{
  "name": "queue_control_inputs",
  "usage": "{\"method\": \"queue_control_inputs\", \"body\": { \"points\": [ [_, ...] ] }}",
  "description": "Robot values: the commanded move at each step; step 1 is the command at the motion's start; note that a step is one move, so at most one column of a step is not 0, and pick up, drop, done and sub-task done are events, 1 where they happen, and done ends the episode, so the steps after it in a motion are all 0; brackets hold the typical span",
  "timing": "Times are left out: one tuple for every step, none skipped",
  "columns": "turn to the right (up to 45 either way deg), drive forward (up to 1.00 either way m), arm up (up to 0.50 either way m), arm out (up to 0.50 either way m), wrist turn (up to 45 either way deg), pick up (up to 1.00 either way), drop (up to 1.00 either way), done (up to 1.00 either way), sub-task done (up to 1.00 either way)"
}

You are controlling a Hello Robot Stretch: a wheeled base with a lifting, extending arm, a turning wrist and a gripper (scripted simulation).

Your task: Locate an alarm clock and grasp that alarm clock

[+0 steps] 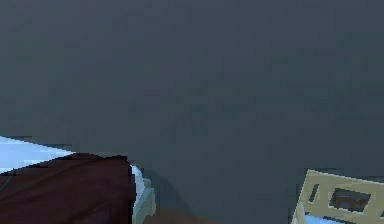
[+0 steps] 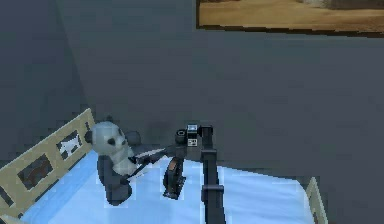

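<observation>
This is a bedroom in a home, a child's by the look of it. Against the dark grey wall [image 1: 200, 80] stands a bed [image 1: 70, 190] with a maroon cover over a pale sheet. Off to the side, a low cot [image 2: 45, 160] with pale wooden rails and a light blue mattress [image 2: 260, 195] carries a panda soft toy [image 2: 113, 160]. A framed picture [image 2: 290, 15] hangs on the wall above it.

The wall [image 1: 200, 80] looks smooth, matt grey. At seven o'clock in the forward view lies a dark maroon cloth blanket [image 1: 65, 190]. In the arm side view, the panda toy [image 2: 113, 160] looks plush, the bed rail [image 2: 48, 150] pale wood, the sheet [image 2: 260, 195] smooth light-blue cloth.
</observation>
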Motion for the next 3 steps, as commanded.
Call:
{"method": "queue_control_inputs", "body": {
  "points": [
    [0.0,0.00,0.00,0.00,45.0,0.00,0.00,0.00,0.00],
    [0.0,0.00,0.00,0.00,21.0,0.00,0.00,0.00,0.00],
    [0.0,0.00,-0.30,0.00,0.0,0.00,0.00,0.00,0.00]
  ]
}}
